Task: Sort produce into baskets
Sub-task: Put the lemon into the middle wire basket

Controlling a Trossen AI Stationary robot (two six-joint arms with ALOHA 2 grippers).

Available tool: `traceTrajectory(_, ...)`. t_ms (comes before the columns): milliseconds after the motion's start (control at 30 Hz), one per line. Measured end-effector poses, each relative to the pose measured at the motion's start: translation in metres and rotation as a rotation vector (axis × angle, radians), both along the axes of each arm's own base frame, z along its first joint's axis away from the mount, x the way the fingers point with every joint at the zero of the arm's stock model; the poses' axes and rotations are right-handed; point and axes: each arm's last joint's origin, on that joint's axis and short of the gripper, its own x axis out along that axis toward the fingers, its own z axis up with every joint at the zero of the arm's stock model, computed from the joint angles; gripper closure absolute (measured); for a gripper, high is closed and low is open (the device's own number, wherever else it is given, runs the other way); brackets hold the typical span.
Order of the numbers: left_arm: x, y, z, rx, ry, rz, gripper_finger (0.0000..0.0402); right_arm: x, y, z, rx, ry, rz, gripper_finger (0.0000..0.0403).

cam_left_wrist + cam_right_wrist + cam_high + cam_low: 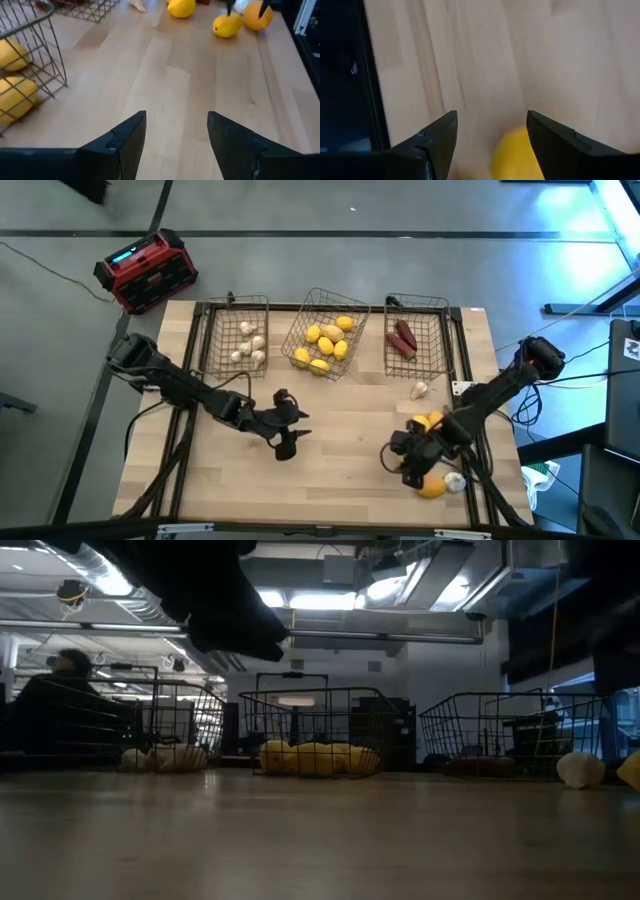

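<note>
No readable text, labels, brands, numbers or signs in any view.

Two dark jointed arms trailing black cables, wedge-shaped black fingers (125, 145).

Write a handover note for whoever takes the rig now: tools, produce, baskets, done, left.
Left tool: open, empty, mid-table.
Right tool: open, over a loose lemon near the table's right front.
Done: white bulbs in the left basket, lemons in the middle basket, dark red pieces in the right basket.
Left: one bulb before the right basket, plus the yellow, orange and white pieces by the right tool.
</note>
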Motion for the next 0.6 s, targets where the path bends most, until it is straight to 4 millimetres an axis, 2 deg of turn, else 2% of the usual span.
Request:
traceTrajectory(200,0.000,0.000,-0.001,-0.008,0.001,0.005,0.0194,-0.018,0.014,0.000,0.040,0.075,-0.038,0.0165)
traceTrajectory(400,0.002,-0.001,0.001,-0.015,-0.031,0.006,0.0194,-0.034,0.016,-0.003,0.006,0.155,-0.126,0.0165)
traceTrajectory(600,0.003,-0.001,0.002,-0.012,-0.037,0.003,0.0194,-0.034,0.016,-0.003,-0.026,0.105,-0.179,0.0154)
